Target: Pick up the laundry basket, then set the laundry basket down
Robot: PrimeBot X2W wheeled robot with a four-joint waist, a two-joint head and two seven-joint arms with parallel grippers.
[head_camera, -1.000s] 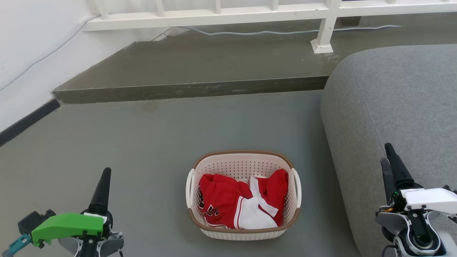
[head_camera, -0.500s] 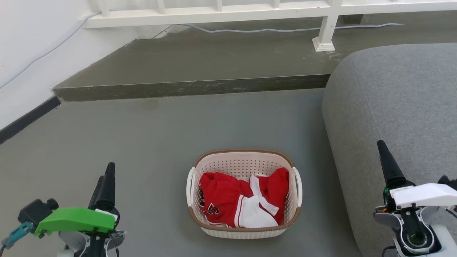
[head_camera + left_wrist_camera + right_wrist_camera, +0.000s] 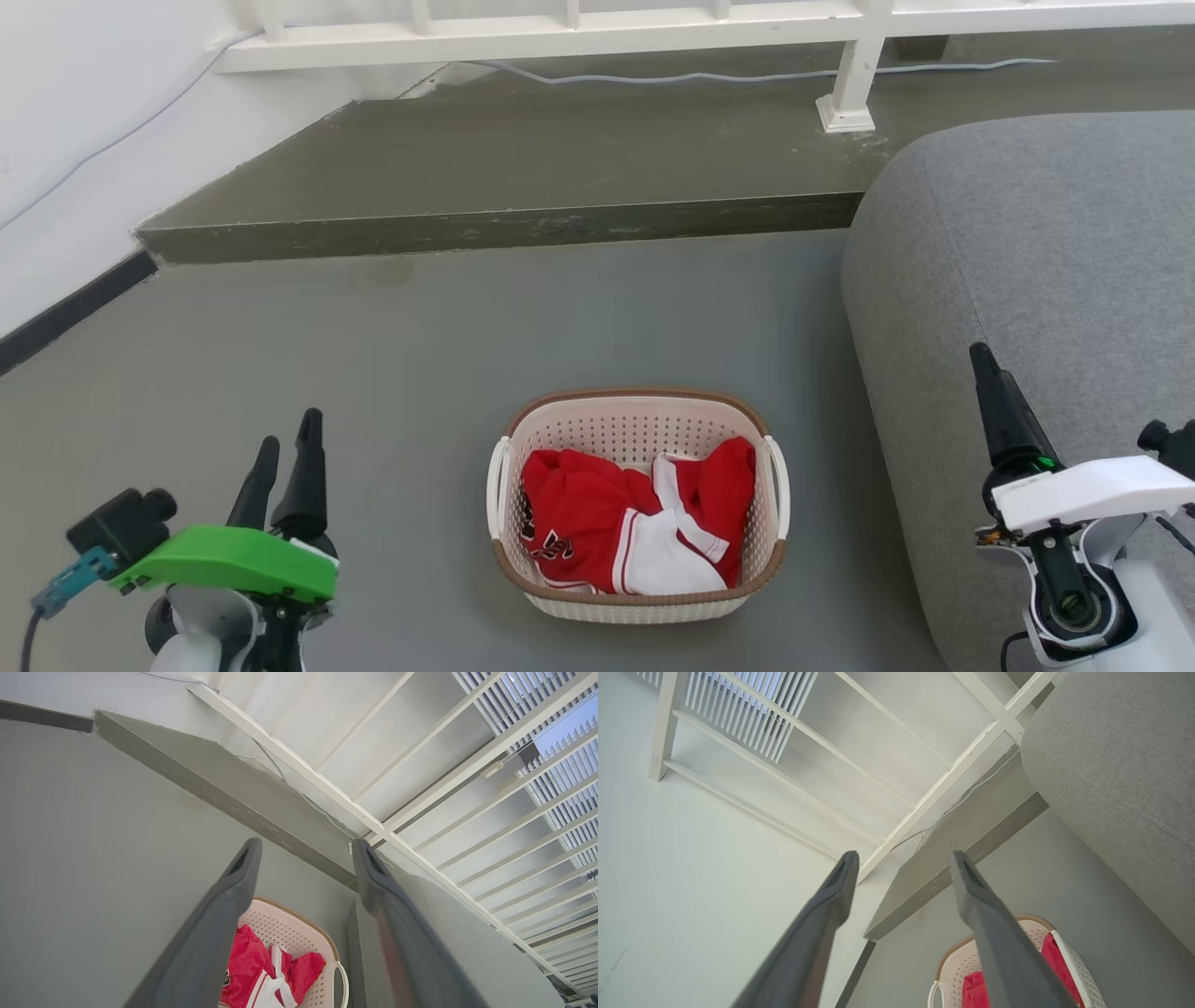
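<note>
The left hand (image 3: 289,429), two long dark fingers under a green cover, hangs over the near left part of the grey floor (image 3: 420,345), its fingers spread with a clear gap and nothing between them. The right hand (image 3: 980,359), under a white cover, is at the near right in front of the grey fabric sofa (image 3: 1036,252); its wrist view shows its fingers parted too, and empty. Between the two, apart from both, the small cream-white perforated plastic laundry basket (image 3: 635,431) with a brown woven-look rim and white side handles stands upright on the floor, near the sofa's rounded side. Crumpled red-and-white clothing (image 3: 607,527) lies inside it. Farther back the floor meets a dark raised concrete step (image 3: 523,159), and a pale cable (image 3: 653,79) runs along it under a white railing (image 3: 560,42).
</note>
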